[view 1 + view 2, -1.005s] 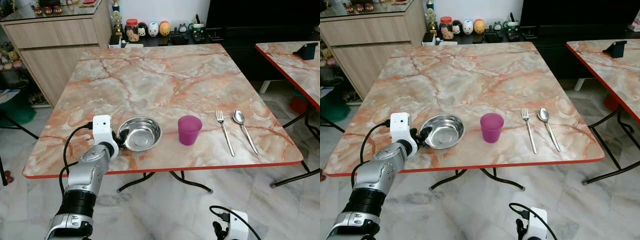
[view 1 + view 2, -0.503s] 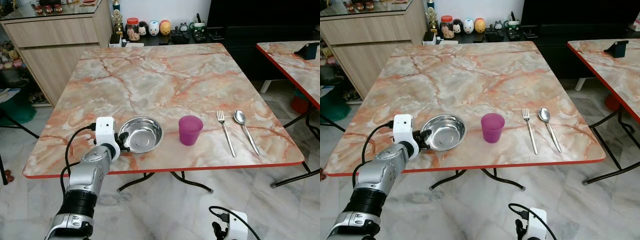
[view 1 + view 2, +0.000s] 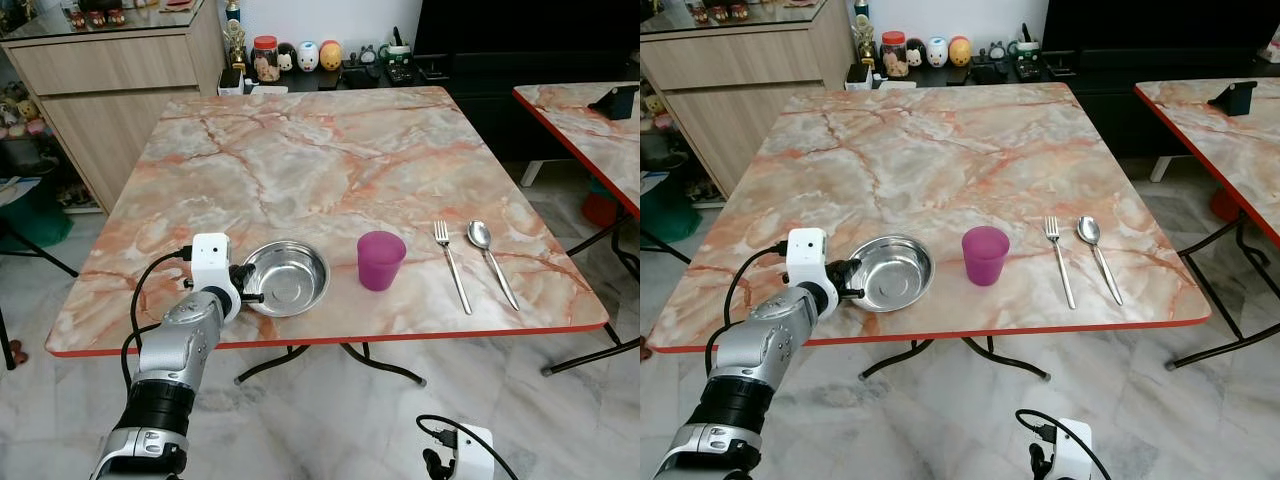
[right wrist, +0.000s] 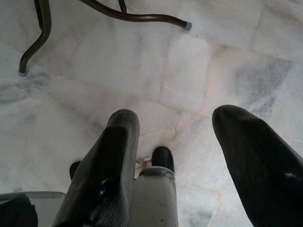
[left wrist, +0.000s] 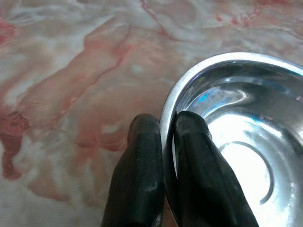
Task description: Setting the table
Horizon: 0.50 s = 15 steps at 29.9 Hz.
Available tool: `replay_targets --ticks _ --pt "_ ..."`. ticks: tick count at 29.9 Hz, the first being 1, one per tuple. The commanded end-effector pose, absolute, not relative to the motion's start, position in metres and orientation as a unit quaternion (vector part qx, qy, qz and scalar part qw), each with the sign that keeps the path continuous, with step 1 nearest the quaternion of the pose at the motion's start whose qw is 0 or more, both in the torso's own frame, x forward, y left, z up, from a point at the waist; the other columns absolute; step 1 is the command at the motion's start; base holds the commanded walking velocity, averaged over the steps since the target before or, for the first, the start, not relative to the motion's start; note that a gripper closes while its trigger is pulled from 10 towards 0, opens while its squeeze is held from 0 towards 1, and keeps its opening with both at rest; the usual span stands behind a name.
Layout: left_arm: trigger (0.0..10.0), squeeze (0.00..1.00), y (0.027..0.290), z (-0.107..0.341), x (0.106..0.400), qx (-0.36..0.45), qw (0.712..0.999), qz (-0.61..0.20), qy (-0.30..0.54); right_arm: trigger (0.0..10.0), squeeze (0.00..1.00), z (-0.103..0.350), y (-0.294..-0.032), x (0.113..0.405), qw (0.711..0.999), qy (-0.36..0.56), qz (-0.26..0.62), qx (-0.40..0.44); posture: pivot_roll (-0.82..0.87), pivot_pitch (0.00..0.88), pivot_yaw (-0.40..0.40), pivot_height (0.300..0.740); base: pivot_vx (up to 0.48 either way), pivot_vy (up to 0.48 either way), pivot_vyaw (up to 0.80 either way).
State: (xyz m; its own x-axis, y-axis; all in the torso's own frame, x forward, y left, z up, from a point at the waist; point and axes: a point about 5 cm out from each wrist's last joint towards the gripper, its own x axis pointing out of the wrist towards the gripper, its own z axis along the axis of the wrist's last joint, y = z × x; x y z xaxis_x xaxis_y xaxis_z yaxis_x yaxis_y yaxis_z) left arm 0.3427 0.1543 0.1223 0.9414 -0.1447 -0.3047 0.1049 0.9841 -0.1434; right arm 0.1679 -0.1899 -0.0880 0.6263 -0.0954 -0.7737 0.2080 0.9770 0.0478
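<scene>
we look down on a square marble-patterned table with pink-orange veins and a red edge. we take the purple cup as our landmark; it stands upright near the front edge of the table, roughly at the middle of that edge.

just to the left of the purple cup, apart from it, sits a shallow steel bowl, right way up and shiny inside. our left gripper is at the side of the bowl farthest from the cup. its two black fingers are pinched on the bowl's rim, one on the outside wall and one inside the bowl. the silver left arm reaches up to it from below the table edge, with a white wrist block on top.

to the right of the purple cup, well apart from it, a fork and a spoon lie side by side, handles toward the front edge, the spoon farther from the cup.

our right gripper hangs low over a pale marble floor, its fingers spread apart and holding nothing.

beyond the cup, behind the far edge of the table, a low shelf holds a jar and small figurines. a wooden cabinet stands at the far left.
</scene>
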Motion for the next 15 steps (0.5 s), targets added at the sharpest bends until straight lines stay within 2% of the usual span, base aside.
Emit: replay_targets --ticks 1,8,15 --pt "0.0 0.0 0.156 0.122 0.342 -0.061 0.983 -0.061 0.163 10.0 0.0 -0.089 -0.188 0.166 0.897 0.43 -0.081 0.065 0.06 0.0 0.015 0.724 0.0 0.0 0.0" --pt "0.0 0.0 0.158 0.124 0.342 -0.076 0.984 -0.053 0.15 10.0 0.0 -0.089 -0.187 0.166 0.897 0.43 -0.08 0.065 0.07 0.0 0.012 0.724 0.0 0.0 0.0" --pt "0.0 0.0 0.17 0.125 0.338 -0.214 0.972 0.001 0.097 10.0 0.0 -0.089 -0.189 0.166 0.897 0.43 -0.081 0.062 0.06 0.0 0.001 0.724 0.0 0.0 0.0"
